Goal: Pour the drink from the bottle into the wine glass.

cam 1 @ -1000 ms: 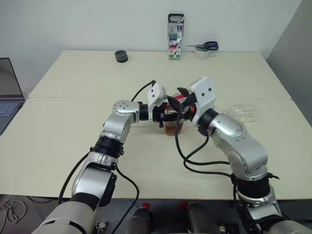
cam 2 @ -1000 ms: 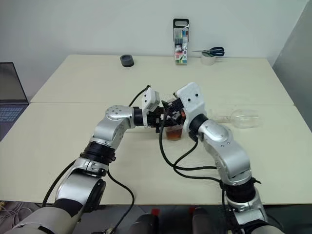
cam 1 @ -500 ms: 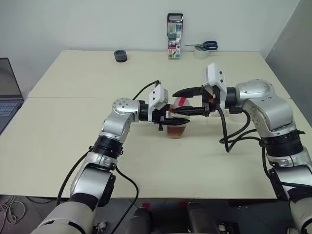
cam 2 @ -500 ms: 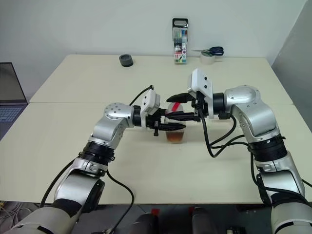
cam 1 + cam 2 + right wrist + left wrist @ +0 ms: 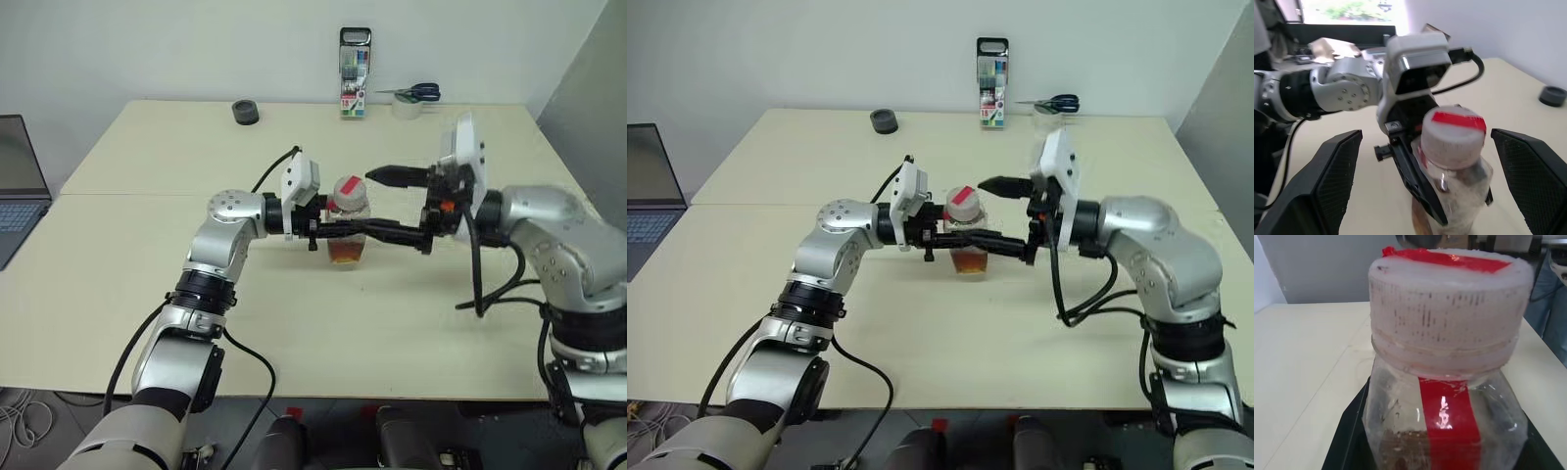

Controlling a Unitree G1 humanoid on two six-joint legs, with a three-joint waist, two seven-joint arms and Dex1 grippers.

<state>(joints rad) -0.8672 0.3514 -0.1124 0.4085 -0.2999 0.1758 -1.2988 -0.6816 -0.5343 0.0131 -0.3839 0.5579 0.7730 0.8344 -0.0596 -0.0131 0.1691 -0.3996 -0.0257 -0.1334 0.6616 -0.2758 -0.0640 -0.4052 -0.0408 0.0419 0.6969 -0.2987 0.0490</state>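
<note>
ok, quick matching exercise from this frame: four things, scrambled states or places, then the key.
Things:
1. left gripper
2. right gripper
3. bottle
4. scissors

States or places:
A. lying on the tape roll at the table's far edge
B. cap on, amber drink in the bottom
C. open, fingers spread wide
D. shut on the bottle's body

Pairs: 1-D, 2-C, 3-B, 4-A
</note>
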